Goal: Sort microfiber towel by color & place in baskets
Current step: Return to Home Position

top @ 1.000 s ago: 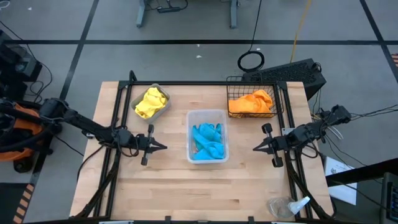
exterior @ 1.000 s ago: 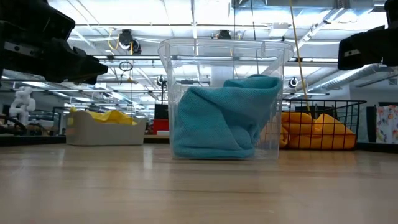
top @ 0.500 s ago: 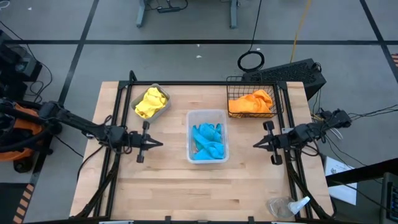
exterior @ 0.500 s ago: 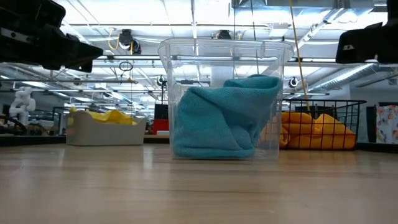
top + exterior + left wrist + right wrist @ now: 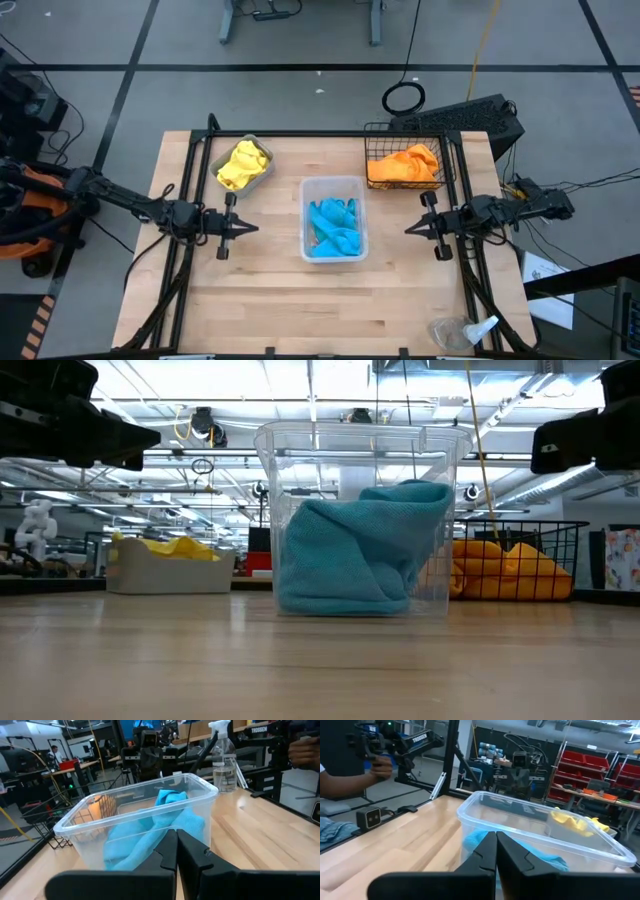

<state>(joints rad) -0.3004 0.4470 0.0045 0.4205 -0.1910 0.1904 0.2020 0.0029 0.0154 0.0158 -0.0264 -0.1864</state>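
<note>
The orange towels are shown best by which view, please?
The high view: the orange towels show whole from above in the black wire basket. The low view shows them side-on behind its wires; the left wrist view only glimpses orange through the clear tub; the right wrist view, nothing.

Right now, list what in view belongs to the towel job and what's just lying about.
Job: yellow towels in grey metal bin; blue towels in clear plastic tub; orange towels in black wire basket; left gripper and right gripper, shut, either side of the tub.

Lying about: clear spray bottle; coiled cable on the floor.
</note>
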